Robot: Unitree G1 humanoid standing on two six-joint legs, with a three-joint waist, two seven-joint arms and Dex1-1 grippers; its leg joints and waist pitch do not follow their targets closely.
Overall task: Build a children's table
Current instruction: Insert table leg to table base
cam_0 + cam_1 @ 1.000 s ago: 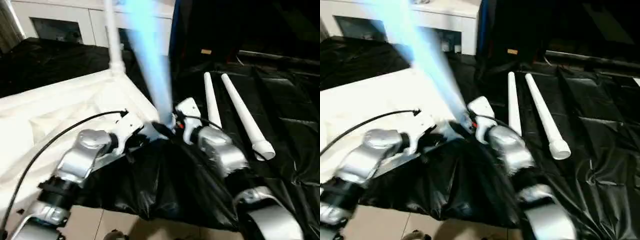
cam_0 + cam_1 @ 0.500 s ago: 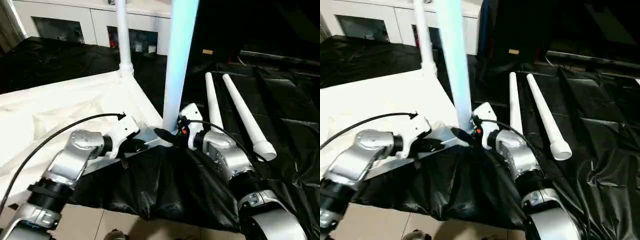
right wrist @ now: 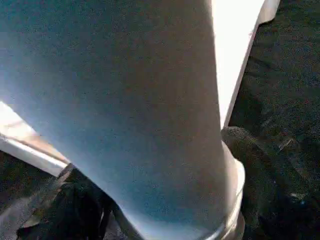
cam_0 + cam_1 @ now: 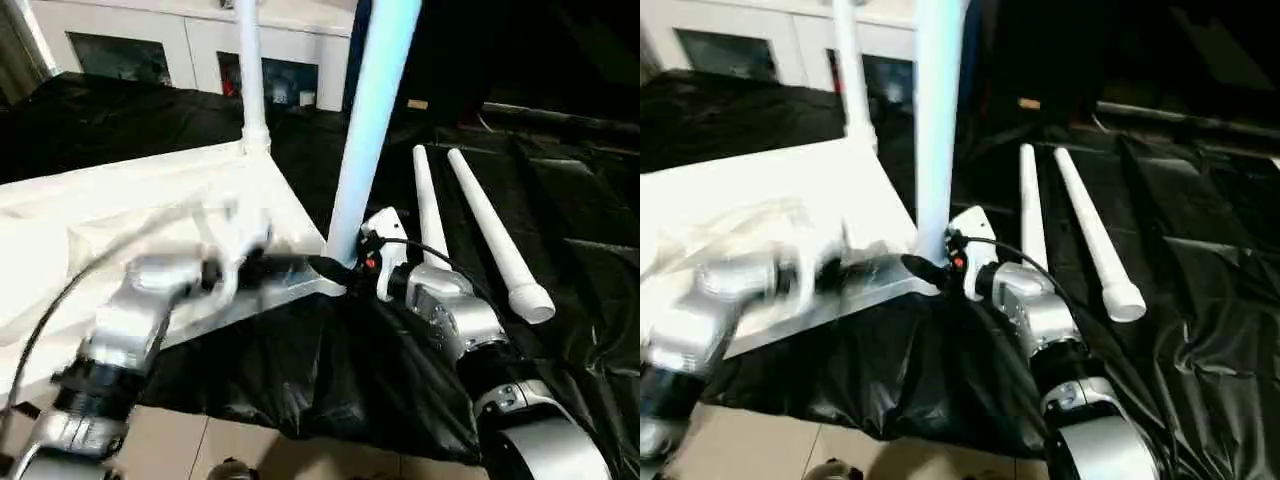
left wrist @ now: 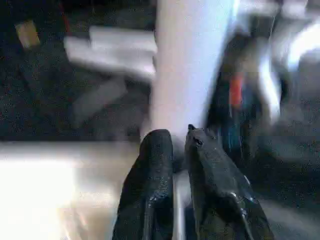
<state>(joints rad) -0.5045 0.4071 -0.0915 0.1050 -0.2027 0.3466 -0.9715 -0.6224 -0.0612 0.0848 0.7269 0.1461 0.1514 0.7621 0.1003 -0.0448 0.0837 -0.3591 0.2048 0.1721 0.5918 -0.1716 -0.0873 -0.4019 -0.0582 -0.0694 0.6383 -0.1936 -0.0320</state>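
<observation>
The children's table top point(image 4: 120, 200) lies upside down on the left, white and ribbed. One white leg point(image 4: 250, 70) stands in its far corner socket. A second leg point(image 4: 370, 130) stands at the near right corner, leaning slightly right. My right gripper point(image 4: 340, 262) is shut on that leg's base, and its black fingers point(image 3: 260, 165) show on both sides of the tube point(image 3: 150, 100). My left gripper point(image 4: 285, 268) is blurred at the table's near edge, close to the same corner. Its fingers point(image 5: 155, 165) stand a narrow slit apart, with nothing gripped.
Two more white legs point(image 4: 425, 210) point(image 4: 490, 230) lie side by side on the black sheet point(image 4: 560, 200) to the right. A white cabinet with glass doors point(image 4: 150, 50) stands behind the table top. Tiled floor point(image 4: 200, 440) shows at the near edge.
The held leg swung from a leftward tilt to nearly upright, now leaning slightly right. My left arm is in motion along the table's edge and its fingers have parted a little.
</observation>
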